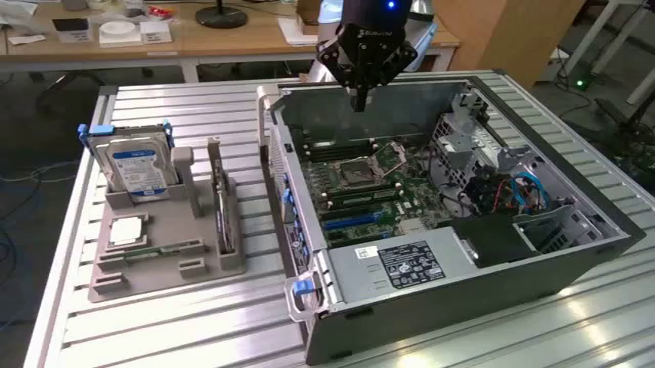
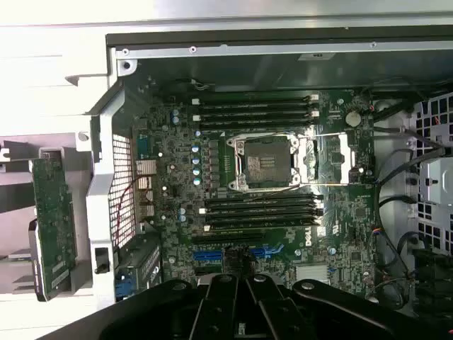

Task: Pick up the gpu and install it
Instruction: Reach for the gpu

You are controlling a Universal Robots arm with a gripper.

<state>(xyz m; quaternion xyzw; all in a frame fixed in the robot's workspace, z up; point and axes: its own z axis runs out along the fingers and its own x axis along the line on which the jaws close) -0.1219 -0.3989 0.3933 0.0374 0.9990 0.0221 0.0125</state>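
**End effector clenched over open case, gpu sitting in holder**

The exterior view is showing the whole layout. The end effector [image 1: 358, 102] is hanging above the inside of the open computer case [image 1: 492, 284], fingers pinched together and grasping nothing. The gpu [image 1: 221, 211] is standing on edge in a slot of the grey holder [image 1: 169, 268] on the counter [image 1: 184, 115], well apart from the end effector and just beside the case's outer wall on the exterior view's left. From here it is reading as a thin dark strip.

The wrist view is looking straight down into the case. It is showing the motherboard [image 2: 177, 177], the CPU socket [image 2: 265, 163] and the blue expansion slot [image 2: 212, 253] close to the fingertips of the end effector [image 2: 246, 280]. The gpu [image 2: 53, 219] is showing its flat face here, a dark greenish board outside the case wall.

A hard drive [image 1: 138, 169], a processor chip [image 1: 125, 230] and a memory stick [image 1: 164, 249] are sharing the holder. The case wall is standing between gpu and motherboard.
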